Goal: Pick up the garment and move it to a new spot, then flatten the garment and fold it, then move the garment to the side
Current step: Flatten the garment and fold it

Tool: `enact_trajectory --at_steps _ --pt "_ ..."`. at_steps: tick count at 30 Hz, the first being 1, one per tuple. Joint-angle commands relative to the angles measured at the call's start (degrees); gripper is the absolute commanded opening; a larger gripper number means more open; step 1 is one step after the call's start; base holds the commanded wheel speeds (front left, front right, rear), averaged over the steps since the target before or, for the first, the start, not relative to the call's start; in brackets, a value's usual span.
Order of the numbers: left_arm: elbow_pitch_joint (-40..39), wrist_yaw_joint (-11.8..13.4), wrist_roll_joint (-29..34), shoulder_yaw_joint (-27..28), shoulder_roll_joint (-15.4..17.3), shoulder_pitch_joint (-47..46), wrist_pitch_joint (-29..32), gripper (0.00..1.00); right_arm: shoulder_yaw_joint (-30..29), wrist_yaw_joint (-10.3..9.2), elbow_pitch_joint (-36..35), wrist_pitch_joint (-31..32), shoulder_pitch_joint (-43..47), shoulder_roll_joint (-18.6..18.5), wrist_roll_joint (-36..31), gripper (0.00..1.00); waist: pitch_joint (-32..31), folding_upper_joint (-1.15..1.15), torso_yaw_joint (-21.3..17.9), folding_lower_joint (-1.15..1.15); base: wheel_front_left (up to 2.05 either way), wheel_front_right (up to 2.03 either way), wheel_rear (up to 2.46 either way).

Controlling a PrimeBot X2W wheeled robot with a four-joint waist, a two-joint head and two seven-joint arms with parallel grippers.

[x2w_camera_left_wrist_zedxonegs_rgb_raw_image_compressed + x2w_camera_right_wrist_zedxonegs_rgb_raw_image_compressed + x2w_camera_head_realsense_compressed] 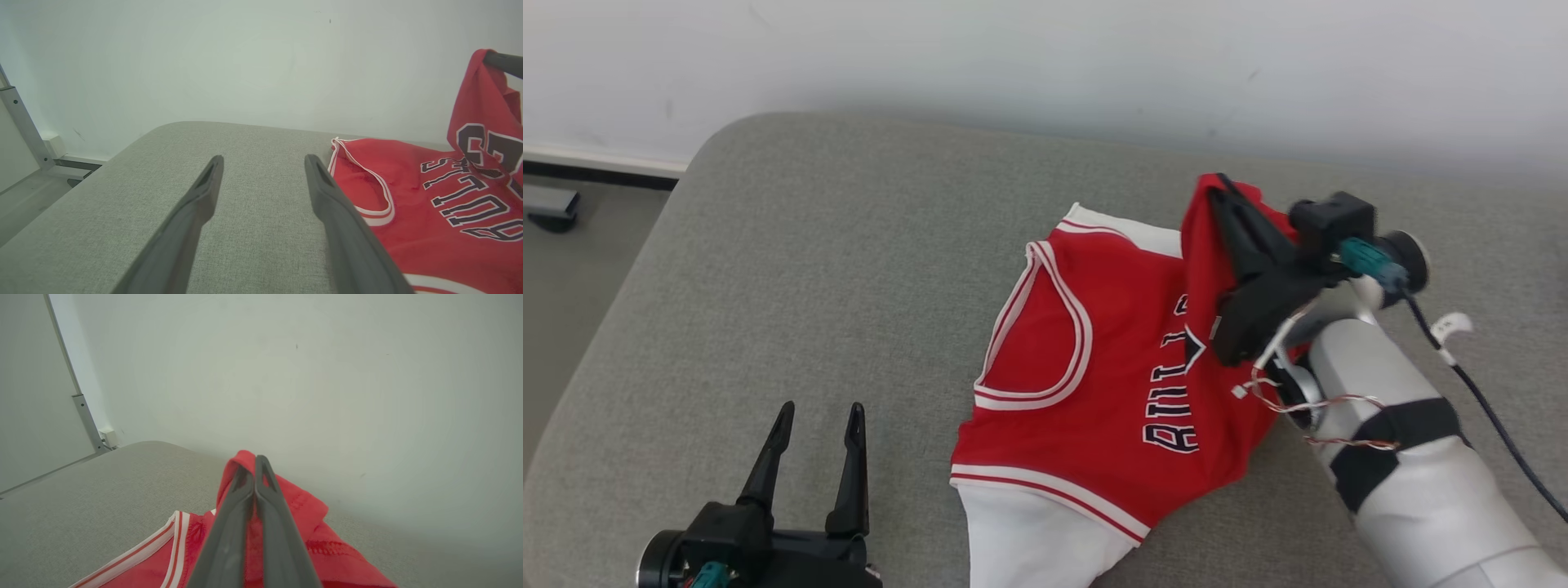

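Red basketball jersey (1111, 384), white-and-red striped trim at the armhole and hem, dark outlined lettering running sideways across the chest in the head view; it lies right of centre on the cushion (809, 245), mostly spread, with a white panel showing at its near edge. Grey woven cushion, rounded far-left corner, set against a plain pale wall (1045, 57), with a strip of floor (572, 269) showing past its left side. My right gripper (1218, 186): the two dark fingers are pressed together on a fold of the jersey's far right edge, and that edge is drawn up off the cushion into a peak while the rest of the cloth rests flat. In the right wrist view the gripper (255, 463) shows red cloth (310, 535) bunched around both closed fingers up to the tips. My pale right forearm (1388, 408) comes in from the lower right, a black cable (1494, 416) trailing beside it. My left gripper (821, 412): fingers spread wide apart, holding nothing, low over bare cushion near the front left. In the left wrist view it (263, 161) points toward the wall, the jersey (429, 212) just beside its right finger; whether finger and cloth touch there I cannot tell.
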Motion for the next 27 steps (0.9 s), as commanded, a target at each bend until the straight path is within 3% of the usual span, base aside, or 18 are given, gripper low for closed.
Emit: enact_trajectory --at_steps 1,7,8,9,15,27 --pt "0.35 0.07 -0.41 -0.29 -0.23 -1.03 -0.18 1.00 1.40 -0.16 2.22 -0.80 -1.64 0.99 0.67 0.00 1.58 0.00 1.79 0.00 0.00 0.00 0.00" --pt "1.18 0.07 -0.91 -0.63 -0.42 -1.97 -0.18 1.00 7.97 -0.16 11.97 -2.81 -5.46 4.13 3.33 0.00 2.43 0.00 2.72 0.00 0.00 0.00 0.00" --pt "1.26 0.07 -0.93 -0.58 -0.43 -2.07 -0.18 1.00 8.61 -0.16 13.23 -3.10 -5.96 4.32 3.73 0.60 2.49 0.00 2.71 0.00 0.00 0.00 0.00" --pt "1.33 0.07 -0.93 -0.49 -0.44 -2.13 -0.18 1.00 9.17 -0.16 14.38 -3.30 -6.33 4.54 4.43 1.00 2.51 0.00 2.68 0.00 0.00 0.00 0.00" --pt "1.53 0.07 -0.53 0.83 0.01 -1.42 -0.18 1.00 10.89 -0.16 16.12 -4.50 -7.16 4.14 6.93 1.00 1.65 0.00 0.89 0.00 0.00 0.00 0.00" --pt "0.54 0.07 -0.07 2.88 0.46 1.16 -0.18 1.00 3.42 -0.16 -0.25 -4.40 2.70 -5.12 5.59 1.00 -1.23 0.00 -3.83 0.00 0.00 0.00 0.00"
